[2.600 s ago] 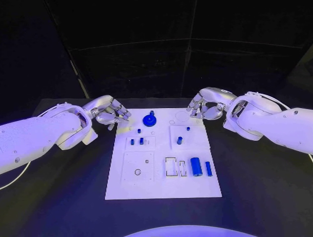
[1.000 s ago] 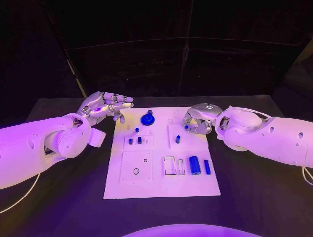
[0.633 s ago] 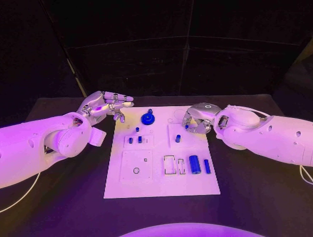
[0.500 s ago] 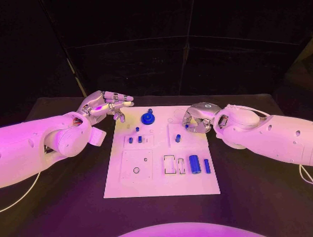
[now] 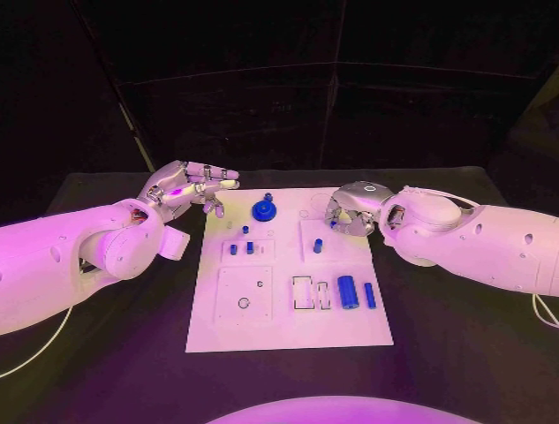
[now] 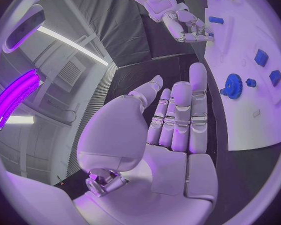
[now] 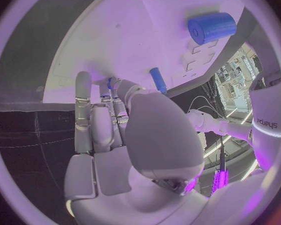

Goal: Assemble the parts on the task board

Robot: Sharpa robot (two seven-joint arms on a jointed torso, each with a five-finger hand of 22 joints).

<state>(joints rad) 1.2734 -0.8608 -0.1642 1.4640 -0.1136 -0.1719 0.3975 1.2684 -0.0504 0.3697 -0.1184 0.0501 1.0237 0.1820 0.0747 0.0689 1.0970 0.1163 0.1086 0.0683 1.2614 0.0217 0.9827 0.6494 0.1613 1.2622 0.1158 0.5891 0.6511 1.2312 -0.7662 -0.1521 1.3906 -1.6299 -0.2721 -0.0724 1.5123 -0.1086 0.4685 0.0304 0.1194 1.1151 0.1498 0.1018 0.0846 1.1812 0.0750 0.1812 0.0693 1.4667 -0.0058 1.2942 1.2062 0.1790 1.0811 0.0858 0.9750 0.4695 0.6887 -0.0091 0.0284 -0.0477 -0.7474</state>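
The white task board [image 5: 290, 329] lies mid-table. On it are a blue gear [image 5: 265, 212], short blue pegs [image 5: 232, 250] in the left block, a peg [image 5: 317, 248], a thick blue cylinder [image 5: 348, 292] and a thin one [image 5: 370, 295]. My right hand [image 5: 353, 210] hangs over the board's far right part. In the right wrist view its thumb and a finger pinch a small blue peg [image 7: 109, 83], with the thick cylinder [image 7: 212, 27] beyond. My left hand [image 5: 190, 187] hovers off the board's far left corner, fingers extended and holding nothing; the gear [image 6: 233, 85] lies ahead of it.
Rectangular slots [image 5: 304, 292] sit beside the thick cylinder, and a ring-shaped hole [image 5: 244, 303] is in the near left plate. Black table [image 5: 470, 336] surrounds the board on all sides. A dark backdrop stands behind the table.
Since 2.6 s ago my right hand came down from the board's far edge onto the small peg, and my left hand rose and opened. In the last second the right hand stayed almost still.
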